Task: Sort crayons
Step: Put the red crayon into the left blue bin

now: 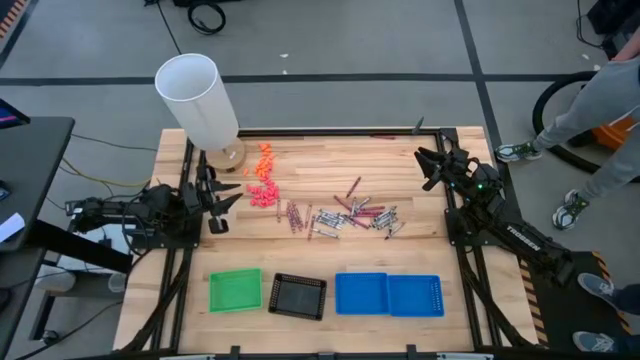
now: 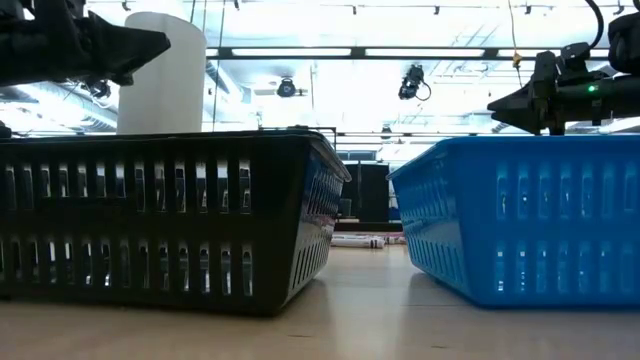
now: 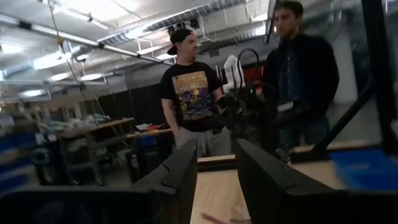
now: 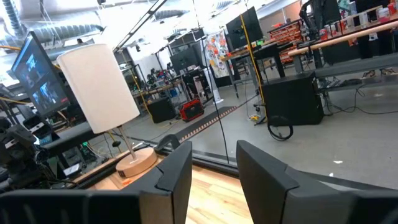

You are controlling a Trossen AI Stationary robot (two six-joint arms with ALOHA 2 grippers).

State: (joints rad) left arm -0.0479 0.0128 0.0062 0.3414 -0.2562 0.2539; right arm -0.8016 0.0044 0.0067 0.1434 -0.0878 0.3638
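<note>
The crayons [image 1: 345, 217] are thin red, pinkish and silver-grey sticks lying scattered flat on the wooden table's middle. The low view shows a few of them [image 2: 360, 241] between two trays. My left gripper [image 1: 234, 194] hovers at the table's left side, raised, pointing toward the right; in its wrist view the fingers [image 3: 180, 180] stand apart with nothing between them. My right gripper [image 1: 425, 168] hovers at the far right, raised, pointing toward the lamp; its fingers [image 4: 177, 177] are also apart and hold nothing. Both are well clear of the crayons.
Along the near edge stand a green tray [image 1: 235, 290], a black tray [image 1: 298, 296] and two blue trays [image 1: 389, 294]. A lamp with a white shade [image 1: 197, 97] stands at the far left, with chunky orange and pink pieces [image 1: 263, 178] beside it. People stand beyond the table's right side [image 3: 186, 93].
</note>
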